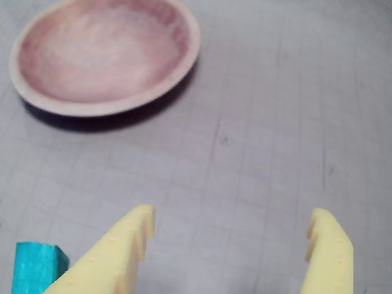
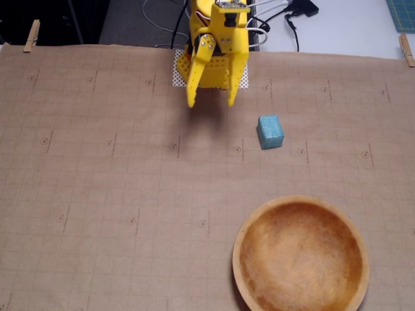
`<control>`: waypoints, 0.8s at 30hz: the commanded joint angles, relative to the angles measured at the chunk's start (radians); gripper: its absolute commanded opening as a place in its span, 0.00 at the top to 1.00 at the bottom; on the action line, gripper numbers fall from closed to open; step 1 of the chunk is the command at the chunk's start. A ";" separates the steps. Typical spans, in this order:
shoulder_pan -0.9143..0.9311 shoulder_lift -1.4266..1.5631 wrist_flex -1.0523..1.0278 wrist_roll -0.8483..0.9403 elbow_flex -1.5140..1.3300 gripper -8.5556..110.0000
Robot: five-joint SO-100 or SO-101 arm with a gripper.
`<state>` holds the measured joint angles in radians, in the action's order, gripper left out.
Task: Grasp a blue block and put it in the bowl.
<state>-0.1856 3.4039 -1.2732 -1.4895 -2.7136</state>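
Approach step, nothing grasped yet.
Gripper [image 2: 211,103] spread wide and empty, hovering over table [image 2: 97,194]. Blue block [image 2: 270,131] well off to the right in fixed view, at lower-left edge beside one finger in wrist view, outside the jaws. Bowl [image 2: 301,256] empty, farther out. Next: probably swing sideways onto block, centre jaws around it, descend, close.

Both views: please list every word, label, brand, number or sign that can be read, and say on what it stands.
None can be read. The brown paper cover carries only grid lines and small round marks, without legible text. The blue block, bowl and yellow fingers bear no writing.
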 commanded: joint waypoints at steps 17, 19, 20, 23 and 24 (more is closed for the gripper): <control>-0.373 -0.634 0.229 -0.247 0.101 0.63; -0.417 -0.666 0.229 -0.262 0.101 0.63; -0.437 -0.680 0.229 -0.268 0.101 0.63; -0.486 -0.704 0.229 -0.290 0.098 0.62; -0.502 -0.706 0.229 -0.299 0.098 0.62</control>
<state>-0.6427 2.7090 -1.0661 -1.7687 -2.6814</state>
